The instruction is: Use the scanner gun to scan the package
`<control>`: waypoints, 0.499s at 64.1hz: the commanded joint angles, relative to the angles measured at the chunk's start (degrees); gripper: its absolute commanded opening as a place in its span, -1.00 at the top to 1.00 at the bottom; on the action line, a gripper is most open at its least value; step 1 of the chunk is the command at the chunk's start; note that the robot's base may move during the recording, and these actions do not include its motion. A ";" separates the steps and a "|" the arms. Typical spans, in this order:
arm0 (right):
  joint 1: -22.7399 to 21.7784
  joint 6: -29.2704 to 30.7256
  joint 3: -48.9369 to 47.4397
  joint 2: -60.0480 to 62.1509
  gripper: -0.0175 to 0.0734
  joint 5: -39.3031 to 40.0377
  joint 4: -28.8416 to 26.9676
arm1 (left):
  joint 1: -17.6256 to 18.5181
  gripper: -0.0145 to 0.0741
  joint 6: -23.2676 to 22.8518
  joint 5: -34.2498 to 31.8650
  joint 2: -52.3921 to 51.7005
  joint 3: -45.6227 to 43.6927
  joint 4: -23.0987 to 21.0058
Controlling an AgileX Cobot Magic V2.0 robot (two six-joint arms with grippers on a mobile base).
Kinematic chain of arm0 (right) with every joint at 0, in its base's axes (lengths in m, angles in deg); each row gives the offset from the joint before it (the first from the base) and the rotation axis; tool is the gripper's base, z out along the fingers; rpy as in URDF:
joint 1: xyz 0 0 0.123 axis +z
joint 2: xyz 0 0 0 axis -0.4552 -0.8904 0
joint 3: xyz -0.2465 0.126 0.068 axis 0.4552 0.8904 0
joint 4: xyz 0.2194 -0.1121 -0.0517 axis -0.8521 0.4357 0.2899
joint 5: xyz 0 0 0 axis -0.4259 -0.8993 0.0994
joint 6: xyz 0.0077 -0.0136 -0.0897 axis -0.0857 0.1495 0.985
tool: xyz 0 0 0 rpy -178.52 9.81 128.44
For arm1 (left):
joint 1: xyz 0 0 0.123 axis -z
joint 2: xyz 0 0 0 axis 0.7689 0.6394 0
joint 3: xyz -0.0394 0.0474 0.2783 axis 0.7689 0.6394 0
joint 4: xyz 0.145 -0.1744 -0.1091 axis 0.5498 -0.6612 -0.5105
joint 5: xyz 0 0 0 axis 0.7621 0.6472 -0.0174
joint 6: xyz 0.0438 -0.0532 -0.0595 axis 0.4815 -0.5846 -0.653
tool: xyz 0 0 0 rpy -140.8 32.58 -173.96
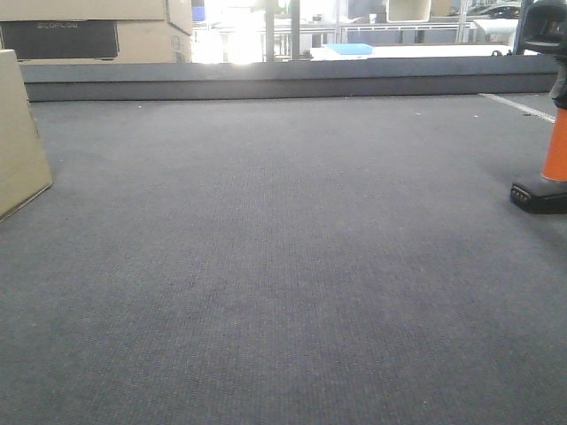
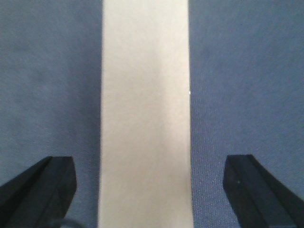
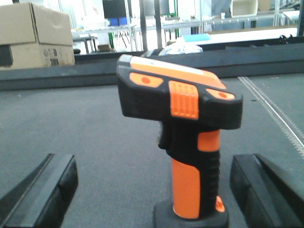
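The package, a plain light-brown cardboard box, shows at the left edge of the front view. In the left wrist view it runs as a pale strip down the middle, lying between the spread fingers of my left gripper, which is open and apart from its sides. The scanner gun stands upright on its black foot at the right edge of the front view. In the right wrist view the scanner gun stands between the wide-apart fingers of my right gripper, closer to the right finger, not touched. No barcode label shows.
Grey carpet covers the table. A low dark ledge bounds the far edge. Bigger cardboard boxes with a black panel stand behind it at the far left, with shelving and a blue item beyond.
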 commanded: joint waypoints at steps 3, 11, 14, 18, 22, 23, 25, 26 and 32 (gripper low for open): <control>0.00 0.40 0.36 4.39 -0.62 -3.72 0.25 | -0.17 -0.48 -1.97 -1.07 -6.05 -0.26 1.37; 0.00 0.40 0.36 8.63 -0.62 -3.88 0.25 | -0.17 -0.27 -2.83 -2.30 -11.79 0.61 1.24; 0.00 0.40 0.36 10.04 -0.62 -4.65 0.25 | -0.17 -0.07 -2.83 -3.22 -13.59 1.96 1.24; 0.00 0.40 0.36 12.74 -0.62 -7.18 0.25 | -0.17 0.23 -3.14 -4.91 -16.67 4.50 1.24; 0.00 0.40 0.36 15.44 -0.62 -11.21 0.25 | -0.17 0.54 -3.37 -7.23 -19.35 7.63 1.13; 0.00 0.40 0.36 16.10 -0.62 -12.79 0.25 | -0.17 0.64 -3.48 -7.87 -19.95 8.39 1.13; 0.00 0.40 0.36 17.47 -0.62 -14.89 0.25 | -0.17 0.77 -3.48 -9.61 -21.17 10.31 0.61; 0.00 0.40 0.36 18.54 -0.62 -16.04 0.25 | -0.17 0.86 -3.48 -10.91 -22.09 11.49 0.33; 0.00 -0.99 0.36 23.79 -0.62 -22.95 0.25 | -0.17 0.92 -3.48 -18.25 -26.45 16.95 -2.03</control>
